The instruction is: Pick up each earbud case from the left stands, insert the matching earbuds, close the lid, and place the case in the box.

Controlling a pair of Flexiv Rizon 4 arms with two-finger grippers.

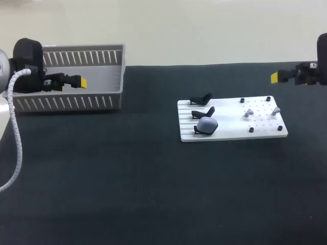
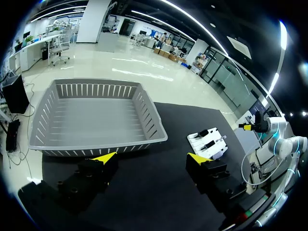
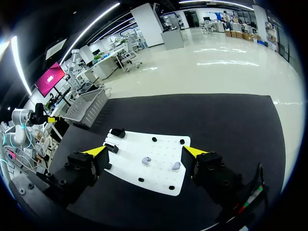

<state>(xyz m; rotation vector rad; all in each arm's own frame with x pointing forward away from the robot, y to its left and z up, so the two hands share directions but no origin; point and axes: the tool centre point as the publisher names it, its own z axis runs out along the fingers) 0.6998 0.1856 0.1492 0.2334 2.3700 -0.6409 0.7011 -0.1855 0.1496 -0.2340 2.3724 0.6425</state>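
A white board (image 1: 265,133) lies right of the table's middle. Three black stands line its left side, and the nearest one carries a grey-blue earbud case (image 1: 207,124), lid shut. The other two stands (image 1: 201,99) are bare. Two pale earbuds (image 1: 249,113) rest among the board's holes on its right half, also visible ahead of my right gripper (image 3: 145,151) as small grey earbuds (image 3: 176,165). That right gripper (image 1: 276,77) hangs open above the table's far right. My left gripper (image 1: 79,81) is open and empty over the grey box (image 1: 66,102); its wrist view shows the box (image 2: 96,115) empty.
Small black pegs (image 1: 251,130) stand at the corners of the board's hole field. The box (image 1: 82,48) sits at the table's far left corner. Dark table surface (image 1: 127,184) stretches in front of the board and the box.
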